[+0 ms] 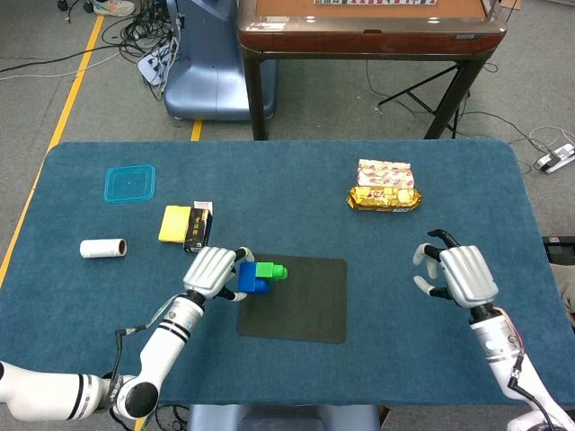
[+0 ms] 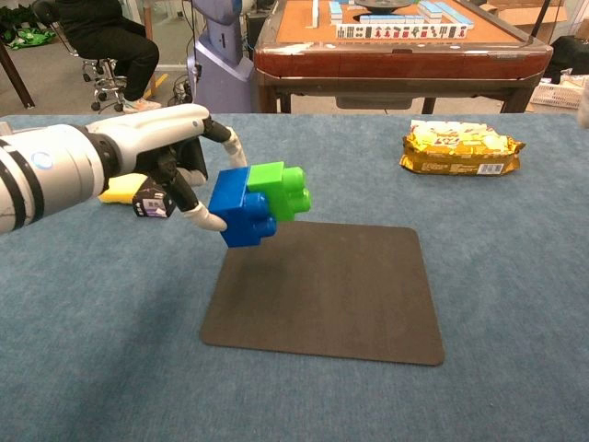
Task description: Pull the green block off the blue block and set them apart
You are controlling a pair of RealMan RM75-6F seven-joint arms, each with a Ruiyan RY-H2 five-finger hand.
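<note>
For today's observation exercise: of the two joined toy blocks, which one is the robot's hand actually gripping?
The blue block. The left hand holds it above the dark mat, while the green block only sticks out from its far side, untouched by the fingers.

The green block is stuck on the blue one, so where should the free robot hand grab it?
Probably by the green block's free, studded end, coming from the robot's right. The left robot hand holds the blue block from the other side, leaving that end exposed. The right robot hand is open.

Robot lab, floor cables (image 1: 135, 36), yellow floor tape (image 1: 67, 103), mahjong table (image 1: 368, 27)
</note>
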